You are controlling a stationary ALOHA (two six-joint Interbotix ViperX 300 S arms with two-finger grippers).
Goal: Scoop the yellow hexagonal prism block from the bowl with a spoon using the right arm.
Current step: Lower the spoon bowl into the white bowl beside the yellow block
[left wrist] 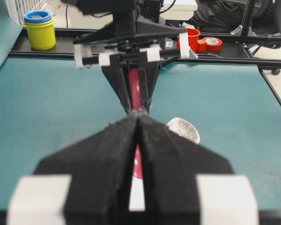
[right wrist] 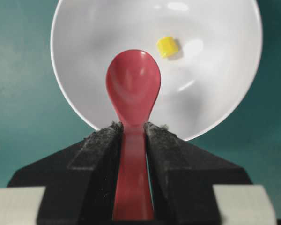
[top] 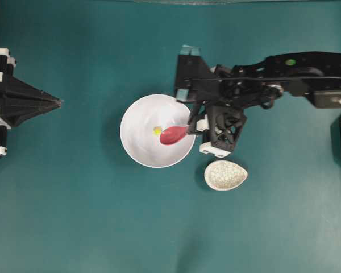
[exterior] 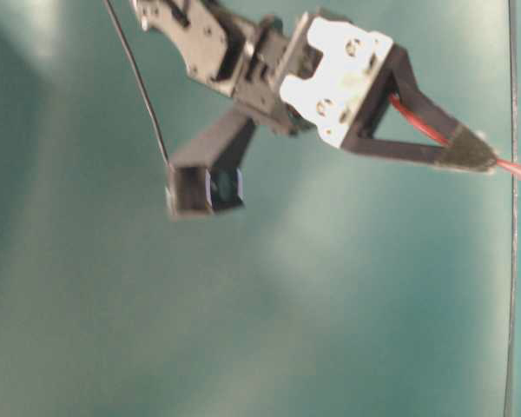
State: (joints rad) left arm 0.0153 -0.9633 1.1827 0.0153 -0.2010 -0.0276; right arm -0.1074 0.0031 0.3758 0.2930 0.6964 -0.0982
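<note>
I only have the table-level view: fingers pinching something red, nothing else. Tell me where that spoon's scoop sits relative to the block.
Observer: The spoon has its scoop inside the bowl, with the yellow block just beyond its tip and off to one side, not on it.
Operator: Confirm the grip for me.
Observer: The right gripper has both fingers clamped on the spoon's handle, scoop facing up.
Operator: Report anything near the bowl.
Observer: A small speckled dish sits on the table beside the bowl, apart from it.
Operator: Give me the other arm.
Observer: The left gripper is well off to the side of the bowl, fingers together, holding nothing.
</note>
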